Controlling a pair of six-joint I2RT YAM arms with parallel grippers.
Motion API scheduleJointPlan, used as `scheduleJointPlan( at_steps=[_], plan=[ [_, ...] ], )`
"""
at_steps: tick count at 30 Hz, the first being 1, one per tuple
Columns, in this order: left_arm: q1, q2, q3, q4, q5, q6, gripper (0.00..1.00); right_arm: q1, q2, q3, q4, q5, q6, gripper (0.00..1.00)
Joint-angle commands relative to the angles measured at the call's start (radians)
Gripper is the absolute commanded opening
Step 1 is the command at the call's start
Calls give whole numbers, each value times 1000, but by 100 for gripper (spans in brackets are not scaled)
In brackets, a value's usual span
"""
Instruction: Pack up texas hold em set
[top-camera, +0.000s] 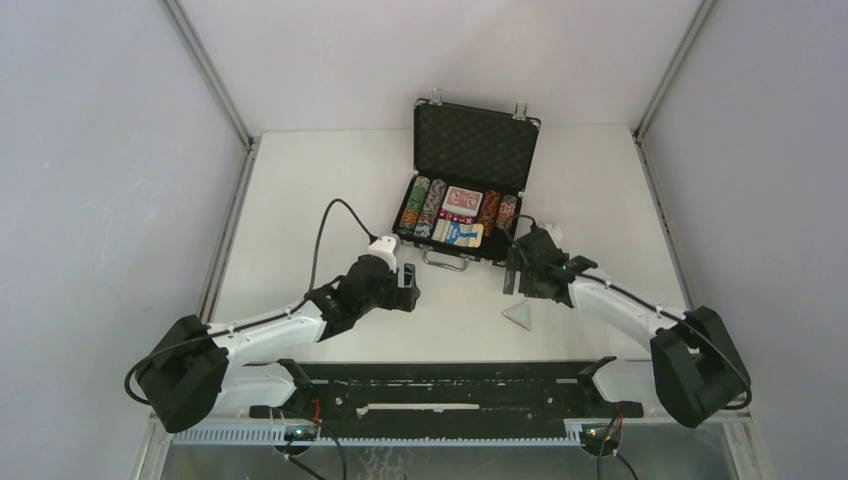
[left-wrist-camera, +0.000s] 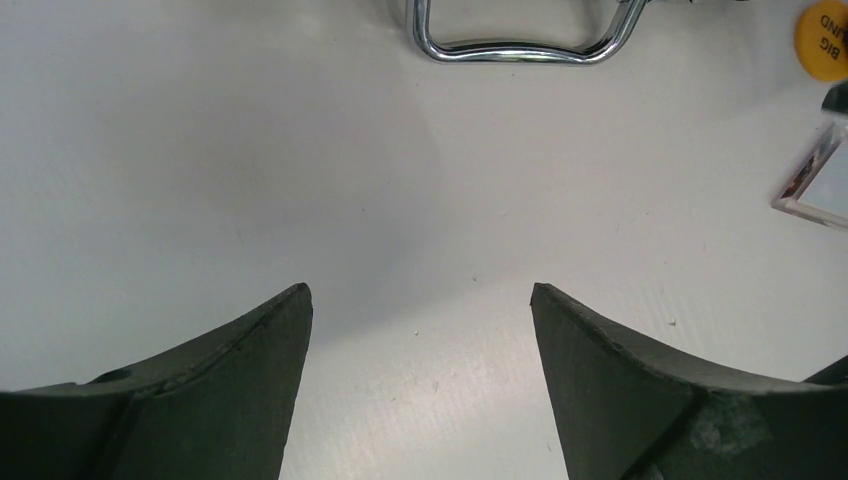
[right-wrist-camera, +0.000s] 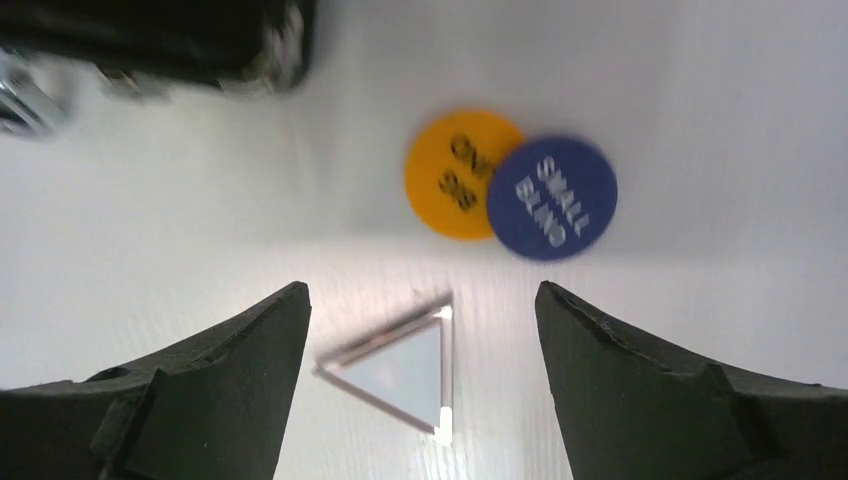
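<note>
Status: briefcase (top-camera: 470, 190) sits open at 12 o'clock on the worktop (top-camera: 300, 200), lid up. The poker chips (top-camera: 422, 207), cards (top-camera: 462, 199) and dice (top-camera: 458, 216) are already in the tray.

Loose on the worktop, off the case's 5 o'clock corner: triangle piece (right-wrist-camera: 400, 365), yellow button (right-wrist-camera: 455, 170), blue button (right-wrist-camera: 552, 197). Blue overlaps yellow's edge. Both lie at 12–1 o'clock from the triangle, apart from it.

Grippers:
- The right gripper (right-wrist-camera: 420, 295) is spread wide and holds nothing, with the triangle between its fingers.
- The left gripper (left-wrist-camera: 420, 330) is spread too and empty, over bare worktop at 7–8 o'clock of the silver handle (left-wrist-camera: 520, 40).

Likely step: right picks the triangle. It looks thin, flat and clear, so hard to pinch. Suggest:
- Bring the fingertips right down to the worktop.
- Twist the wrist so one pad meets a straight edge squarely.
- Close slowly.

Risk: the triangle skids toward the buttons.
</note>
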Motion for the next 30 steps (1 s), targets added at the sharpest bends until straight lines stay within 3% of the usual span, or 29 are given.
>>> scheduleJointPlan(
  at_steps=[1, 19, 30],
  plan=[
    [-3, -7, 60, 41, 38, -24, 85, 39, -93, -64, 9, -12, 87, 91],
    [-3, -7, 60, 37, 35, -24, 84, 274, 46, -68, -9, 115, 217, 90],
    [-3, 0, 62, 39, 37, -26, 84, 310, 41, -68, -25, 129, 234, 72]
  ],
)
